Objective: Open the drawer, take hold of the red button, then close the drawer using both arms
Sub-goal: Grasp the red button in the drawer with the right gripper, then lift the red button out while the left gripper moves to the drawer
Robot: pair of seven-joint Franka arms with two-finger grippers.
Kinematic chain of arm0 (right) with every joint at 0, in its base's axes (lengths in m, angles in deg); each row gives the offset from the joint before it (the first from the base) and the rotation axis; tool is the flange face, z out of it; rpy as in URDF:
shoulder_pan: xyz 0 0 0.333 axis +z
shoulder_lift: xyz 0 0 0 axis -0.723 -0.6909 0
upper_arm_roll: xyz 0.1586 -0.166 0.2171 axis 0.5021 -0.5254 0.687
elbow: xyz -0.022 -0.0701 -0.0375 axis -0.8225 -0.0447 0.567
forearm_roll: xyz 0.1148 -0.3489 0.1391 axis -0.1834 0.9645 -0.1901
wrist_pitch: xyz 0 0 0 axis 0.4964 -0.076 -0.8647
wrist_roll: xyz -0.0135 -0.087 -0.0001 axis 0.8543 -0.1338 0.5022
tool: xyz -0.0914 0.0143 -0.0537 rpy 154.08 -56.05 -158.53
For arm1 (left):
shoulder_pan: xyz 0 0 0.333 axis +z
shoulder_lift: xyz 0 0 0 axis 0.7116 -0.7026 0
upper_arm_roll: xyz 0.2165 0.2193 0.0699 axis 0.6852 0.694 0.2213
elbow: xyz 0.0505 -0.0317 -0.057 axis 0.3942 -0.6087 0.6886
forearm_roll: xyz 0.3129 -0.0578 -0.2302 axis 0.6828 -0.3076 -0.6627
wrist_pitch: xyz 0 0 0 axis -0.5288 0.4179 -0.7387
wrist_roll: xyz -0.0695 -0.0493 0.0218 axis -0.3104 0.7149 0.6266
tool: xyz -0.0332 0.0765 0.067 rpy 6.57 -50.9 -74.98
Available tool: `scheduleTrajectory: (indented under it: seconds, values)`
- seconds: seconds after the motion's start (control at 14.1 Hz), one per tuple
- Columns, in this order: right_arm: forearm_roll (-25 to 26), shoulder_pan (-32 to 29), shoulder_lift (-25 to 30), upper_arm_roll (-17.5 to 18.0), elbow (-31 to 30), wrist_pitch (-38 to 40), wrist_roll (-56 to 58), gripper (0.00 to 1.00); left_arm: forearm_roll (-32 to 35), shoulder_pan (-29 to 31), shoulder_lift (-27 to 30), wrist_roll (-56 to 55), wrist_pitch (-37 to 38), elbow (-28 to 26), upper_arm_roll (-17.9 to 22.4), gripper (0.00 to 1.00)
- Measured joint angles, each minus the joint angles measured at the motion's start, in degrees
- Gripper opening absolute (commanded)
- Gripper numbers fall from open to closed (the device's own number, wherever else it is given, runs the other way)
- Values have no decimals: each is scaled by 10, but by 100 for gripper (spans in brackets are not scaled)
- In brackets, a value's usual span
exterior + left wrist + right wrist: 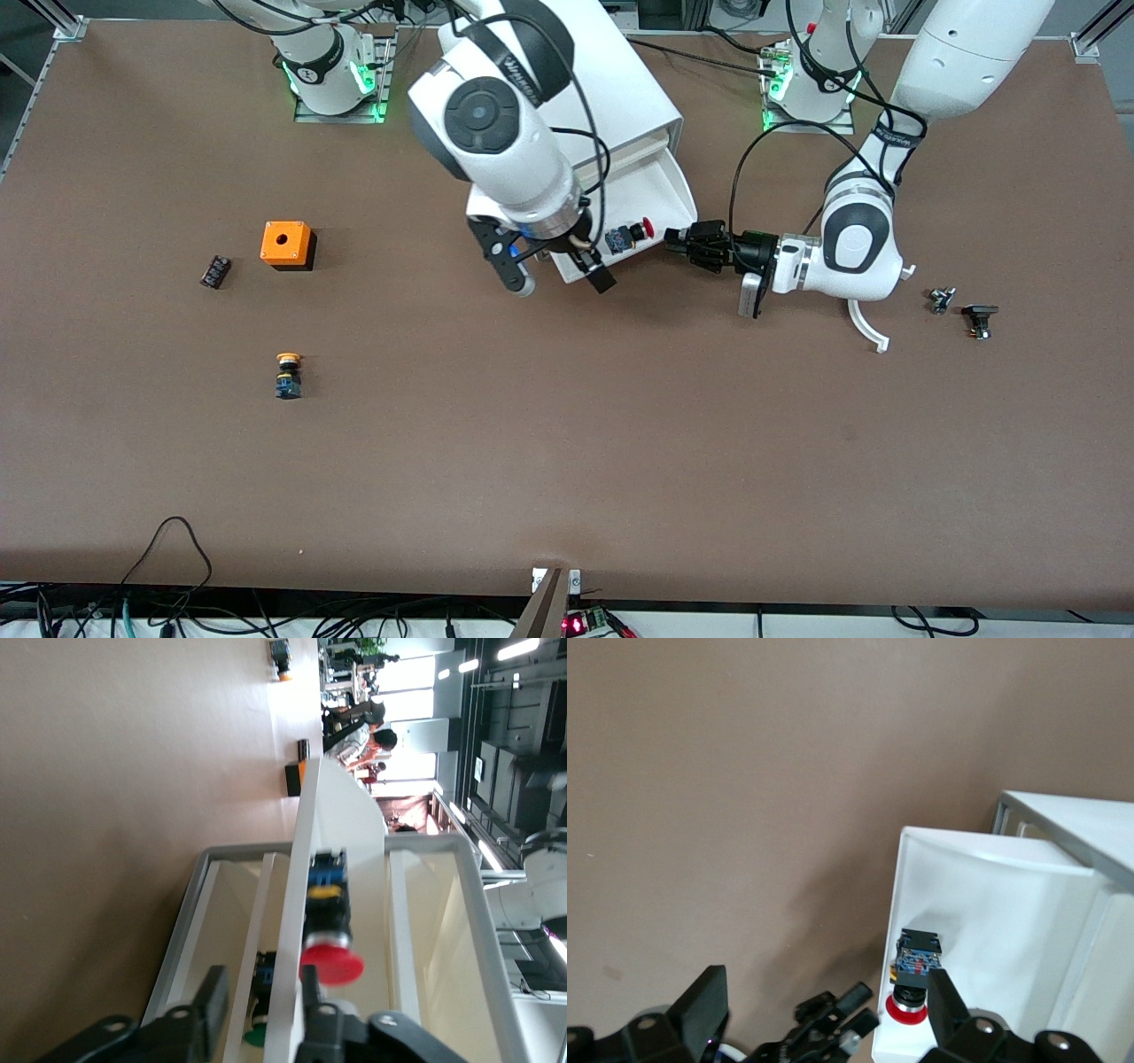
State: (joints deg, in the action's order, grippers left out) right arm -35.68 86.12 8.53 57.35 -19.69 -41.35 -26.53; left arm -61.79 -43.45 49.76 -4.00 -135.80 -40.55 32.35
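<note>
The white cabinet's drawer point(660, 190) stands pulled out toward the front camera. The red-capped button point(631, 232) lies on its side in the drawer, near the drawer's front wall. It also shows in the left wrist view point(330, 958) and the right wrist view point(914, 979). My right gripper point(551, 268) is open and empty over the drawer's front edge, one finger point(943, 1001) close beside the button. My left gripper point(680, 241) is open and held level at the drawer's corner toward the left arm's end. Its fingers point(211, 1001) straddle a drawer wall point(301, 904).
An orange box with a hole point(287, 245), a small black part point(215, 271) and a yellow-capped button point(288, 374) lie toward the right arm's end. Two small dark parts point(942, 299) point(980, 319) and a white curved piece point(868, 330) lie toward the left arm's end.
</note>
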Motion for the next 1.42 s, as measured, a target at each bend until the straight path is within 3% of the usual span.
scheduleTrajectory:
  seconds: [0.36, 0.71, 0.99, 1.21, 1.42]
  values:
    - [26, 48, -31, -1, -10, -2, -32, 99, 84, 27, 25, -130, 29, 44, 0, 100]
    - [62, 81, -36, -1, -63, -49, -71, 97, 281, 47, 69, -331, 123, 156, 0, 100]
    - [64, 93, -42, -1, -79, -66, -81, 75, 465, 49, 74, -413, 203, 264, -1, 100]
    - [64, 93, -45, -2, -88, -74, -81, 40, 584, 48, 74, -468, 235, 310, -5, 100]
    - [64, 92, -44, -4, -86, -81, -81, 32, 665, 48, 84, -546, 241, 333, -10, 100]
